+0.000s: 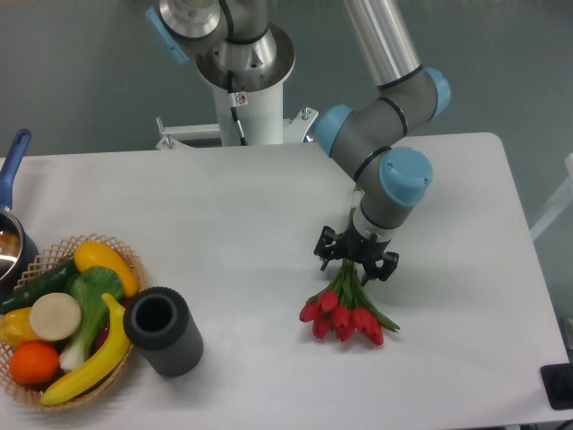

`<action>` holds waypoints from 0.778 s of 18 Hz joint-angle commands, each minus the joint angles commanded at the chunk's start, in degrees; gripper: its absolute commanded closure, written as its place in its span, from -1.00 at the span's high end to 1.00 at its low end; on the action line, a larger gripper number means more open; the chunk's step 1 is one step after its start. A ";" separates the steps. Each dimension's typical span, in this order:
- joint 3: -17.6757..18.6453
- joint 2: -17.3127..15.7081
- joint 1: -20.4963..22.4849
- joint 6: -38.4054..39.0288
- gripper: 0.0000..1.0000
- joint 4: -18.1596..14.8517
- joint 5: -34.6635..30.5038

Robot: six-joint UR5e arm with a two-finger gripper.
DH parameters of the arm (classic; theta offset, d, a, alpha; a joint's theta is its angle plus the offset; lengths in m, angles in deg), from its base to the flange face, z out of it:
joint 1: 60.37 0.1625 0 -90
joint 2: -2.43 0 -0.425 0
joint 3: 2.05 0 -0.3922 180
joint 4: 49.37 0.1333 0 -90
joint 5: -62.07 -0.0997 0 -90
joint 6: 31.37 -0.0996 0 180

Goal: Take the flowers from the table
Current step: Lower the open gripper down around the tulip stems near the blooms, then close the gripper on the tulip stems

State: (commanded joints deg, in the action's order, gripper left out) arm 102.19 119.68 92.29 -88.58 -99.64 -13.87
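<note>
Grey-and-blue arm: reaches down from the top, wrist bent so the pincer (356, 260) points straight down at the surface (251, 233).
Pincer: fingers spread wide, one on each side of the green stems; contact with them cannot be told.
Flowers (345, 309): lie flat on the surface right of centre, red buds toward the near edge, stems running up under the pincer.

Even, diffuse overhead light fills the room, leaving the white table (224, 215) bright but free of harsh glare. Soft, short shadows sit under the gripper (356, 260) and beside the dark cylinder (163, 331). The picture is slightly grainy, with mildly soft edges.
</note>
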 joint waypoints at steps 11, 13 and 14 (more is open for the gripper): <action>-0.62 -0.88 0.00 0.26 -0.29 -0.18 0.70; -0.62 -0.88 0.00 0.26 -0.29 -0.18 0.70; -0.62 -0.97 0.00 0.26 -0.29 -0.18 0.70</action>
State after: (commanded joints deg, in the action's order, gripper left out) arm 101.57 118.71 92.29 -88.32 -99.82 -13.17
